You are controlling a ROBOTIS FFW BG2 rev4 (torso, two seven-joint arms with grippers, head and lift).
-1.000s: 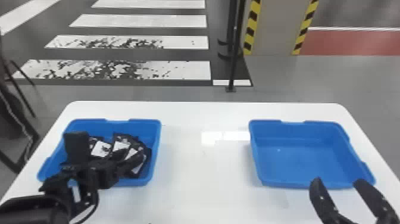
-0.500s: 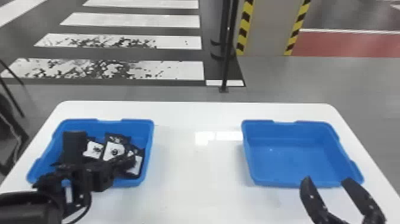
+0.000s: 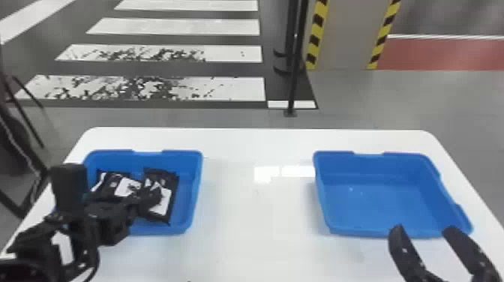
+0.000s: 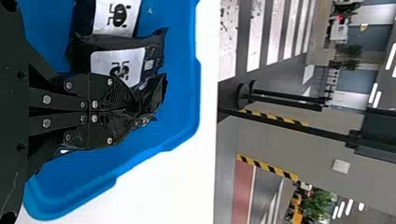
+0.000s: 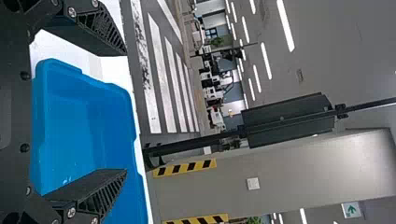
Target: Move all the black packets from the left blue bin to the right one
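Worn white crosswalk stripes (image 3: 206,88) cross the dark floor at the upper left of the head view, with a thin black pole (image 3: 294,80) at the upper middle and a gray pillar (image 3: 343,37) edged in yellow-and-black hazard bands just right of it. Below them spreads a white round-cornered table (image 3: 255,228), bearing two shallow blue bins. Black packets with white labels lie in the left blue bin (image 3: 193,187), at the left of the frame, one of them (image 3: 120,185) near that bin's middle; the right blue bin (image 3: 375,202), at the right of the frame, holds none. Reaching in from the lower left, the left gripper (image 3: 155,195) is down among the packets. In the left wrist view its fingers are clenched together on the crumpled edge of a black packet (image 4: 156,93), next to another labeled packet (image 4: 121,63). At the lower right of the head view, the right gripper (image 3: 423,228) is by the right bin's near rim, its two black fingers spread wide apart with nothing between them.
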